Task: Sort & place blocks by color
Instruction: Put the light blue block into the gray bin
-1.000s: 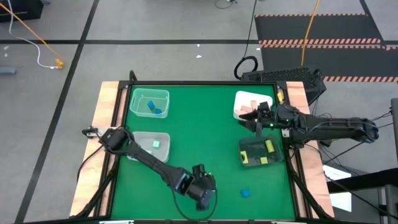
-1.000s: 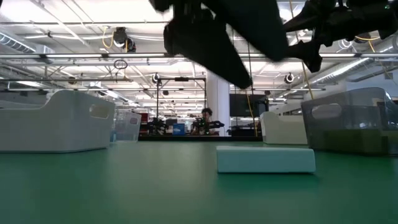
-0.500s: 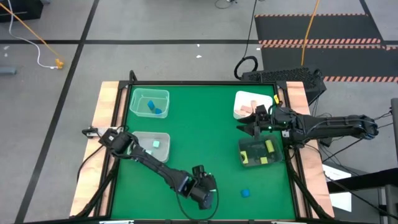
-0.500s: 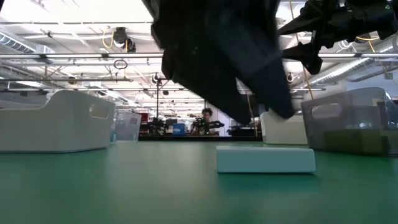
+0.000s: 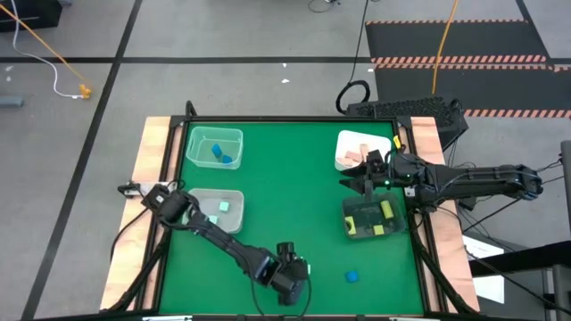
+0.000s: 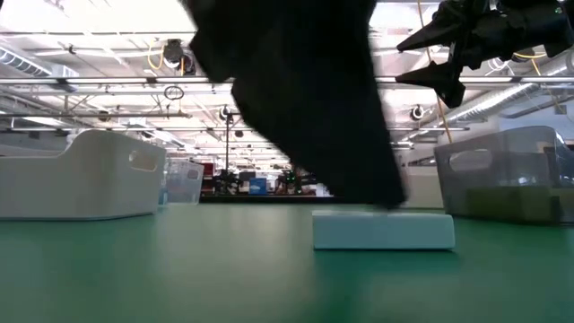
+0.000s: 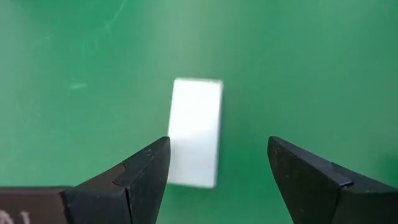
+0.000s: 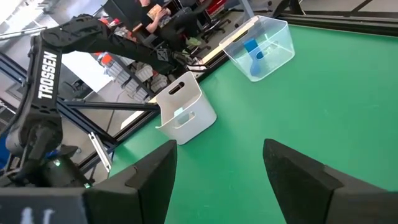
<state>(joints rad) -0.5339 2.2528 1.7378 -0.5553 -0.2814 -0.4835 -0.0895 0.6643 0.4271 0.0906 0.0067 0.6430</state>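
Observation:
A pale mint bar block (image 7: 195,132) lies flat on the green mat near the table's front edge, and shows in the low view as a bar (image 6: 383,230). My left gripper (image 7: 217,180) hangs open just over it, slanting down, one finger on each side of the bar's near end; in the high view it is at the front middle (image 5: 287,280). A small blue block (image 5: 353,276) lies to its right. My right gripper (image 5: 359,176) is open and empty, held high between the white tray and the dark tray.
At the left stand a clear tray (image 5: 214,147) with blue blocks and a white tray (image 5: 218,209) with two mint blocks. At the right are a white tray (image 5: 357,149) with tan blocks and a dark tray (image 5: 374,218) with yellow-green blocks. The mat's middle is bare.
My left gripper has come down toward the pale bar and a little toward the table's near edge, staying open. In the low view its dark bulk now reaches down to the bar's top. The bar has not moved.

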